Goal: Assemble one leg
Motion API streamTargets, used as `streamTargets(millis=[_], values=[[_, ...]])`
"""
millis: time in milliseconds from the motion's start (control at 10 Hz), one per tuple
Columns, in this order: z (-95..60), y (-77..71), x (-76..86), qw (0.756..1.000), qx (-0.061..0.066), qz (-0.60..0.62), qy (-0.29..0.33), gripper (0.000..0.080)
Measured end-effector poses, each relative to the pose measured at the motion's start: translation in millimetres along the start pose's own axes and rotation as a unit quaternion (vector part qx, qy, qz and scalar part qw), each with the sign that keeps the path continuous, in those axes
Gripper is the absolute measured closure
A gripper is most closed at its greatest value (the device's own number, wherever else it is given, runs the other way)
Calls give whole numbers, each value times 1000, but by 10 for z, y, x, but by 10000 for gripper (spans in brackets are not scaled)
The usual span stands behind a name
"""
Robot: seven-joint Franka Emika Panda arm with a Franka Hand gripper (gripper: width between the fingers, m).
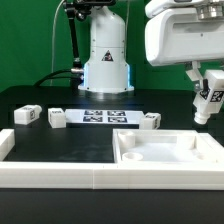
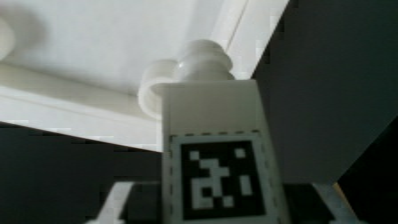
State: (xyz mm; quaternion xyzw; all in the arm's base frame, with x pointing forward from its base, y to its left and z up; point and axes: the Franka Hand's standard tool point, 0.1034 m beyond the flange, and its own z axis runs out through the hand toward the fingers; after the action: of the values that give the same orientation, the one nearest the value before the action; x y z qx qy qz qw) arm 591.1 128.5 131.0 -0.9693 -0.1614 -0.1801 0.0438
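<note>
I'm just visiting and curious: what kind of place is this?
Probably a robotics research lab: a robot arm stands at a black table near a marker board, and loose white parts carry black-and-white tags, like the leg in its gripper.

The white tagged leg hangs upright, held aloft

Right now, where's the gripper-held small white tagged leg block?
Exterior view's right: the leg, clamped in the gripper, hangs above the large white square piece's near right corner there.
</note>
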Motion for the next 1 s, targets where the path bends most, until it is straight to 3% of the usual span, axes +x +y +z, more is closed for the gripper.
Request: streamTargets(millis=[100,200,300,600,1000], values=[[8,16,-43,1000,-7,1,22,508],[25,-26,-145,1000,-7,4,20,508],[43,-33,-134,1000,-6,2,16,508],[169,120,47,1000,-7,2,21,508],[388,145,134,999,-6,6,32,508]])
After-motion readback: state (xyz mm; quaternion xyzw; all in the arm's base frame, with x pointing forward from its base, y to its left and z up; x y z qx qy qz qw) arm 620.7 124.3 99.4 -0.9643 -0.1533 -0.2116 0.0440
